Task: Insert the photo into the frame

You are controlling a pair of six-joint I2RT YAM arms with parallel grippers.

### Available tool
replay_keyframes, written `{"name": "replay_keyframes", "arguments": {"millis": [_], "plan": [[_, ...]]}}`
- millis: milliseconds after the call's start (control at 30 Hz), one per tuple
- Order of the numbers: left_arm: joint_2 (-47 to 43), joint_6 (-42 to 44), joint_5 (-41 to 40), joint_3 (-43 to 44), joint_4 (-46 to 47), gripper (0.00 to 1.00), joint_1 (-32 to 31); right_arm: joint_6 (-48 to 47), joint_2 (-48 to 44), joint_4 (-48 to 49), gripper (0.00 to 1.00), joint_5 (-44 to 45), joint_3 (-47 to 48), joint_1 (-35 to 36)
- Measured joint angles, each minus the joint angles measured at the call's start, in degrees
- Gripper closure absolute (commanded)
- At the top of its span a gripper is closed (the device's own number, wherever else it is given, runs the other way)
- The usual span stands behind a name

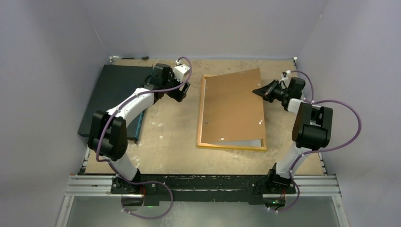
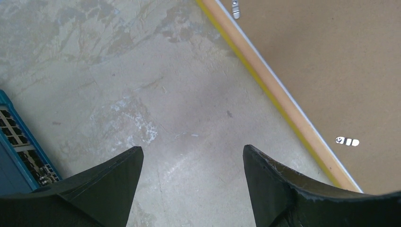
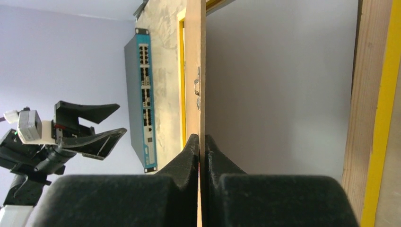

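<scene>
The frame (image 1: pixel 200 113) lies back-up in the middle of the table, its yellow edge and wood-toned rail (image 2: pixel 279 94) showing. The brown backing board (image 1: pixel 231 106) rests askew on it, raised at its right edge. My right gripper (image 1: pixel 259 91) is shut on that edge; the fingertips (image 3: pixel 202 142) pinch the thin board (image 3: pixel 195 56) edge-on. Under the board, inside the frame (image 3: pixel 371 94), lies the photo (image 3: pixel 279 85) with its pale back up; a sliver of the photo (image 1: pixel 243 142) peeks out at the near end. My left gripper (image 1: pixel 182 92) hovers open over bare table (image 2: pixel 191 151), left of the frame.
A dark flat slab with blue-edged ports (image 1: pixel 113 94) lies at the far left, its corner (image 2: pixel 19 142) near my left gripper; the right wrist view also shows the slab (image 3: pixel 142 94). Small metal tabs (image 2: pixel 347 141) sit on the board. Grey walls enclose the table.
</scene>
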Motion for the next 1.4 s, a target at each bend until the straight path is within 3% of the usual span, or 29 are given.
{"name": "replay_keyframes", "arguments": {"millis": [200, 433, 700, 1033, 1167, 1333, 1367, 1400], "plan": [[2.3, 0.1, 0.0, -3.3, 2.4, 0.28, 0.0, 1.2, 1.7, 3.7, 0.9, 1.1, 0.0, 5.9], [8.7, 0.0, 0.1, -7.7, 5.1, 0.45, 0.0, 2.7, 2.6, 9.0, 0.9, 1.6, -2.6, 7.3], [11.4, -1.2, 1.3, -8.4, 9.2, 0.48, 0.0, 6.0, 5.5, 16.4, 0.93, -0.4, -4.9, 7.7], [15.8, -4.0, 2.2, -4.1, 11.6, 0.5, -0.2, 4.4, 5.8, 16.7, 0.84, -1.6, -3.7, 8.6], [16.0, -4.6, 1.9, -3.7, 11.5, 0.5, -0.5, 1.9, 5.8, 15.5, 0.72, -0.3, -3.6, 9.9], [16.0, -5.1, 1.9, -3.4, 10.9, 0.5, -0.5, -3.7, 5.7, 8.3, 0.44, 3.6, -2.4, 11.6], [16.0, -5.1, 1.9, -3.3, 10.8, 0.5, -0.5, -5.2, 5.7, 6.1, 0.18, 4.7, -1.7, 12.0], [16.0, -5.1, 1.9, -3.3, 10.7, 0.5, -0.5, -6.6, 5.6, 3.9, 0.03, 5.8, -1.0, 12.5]]}}
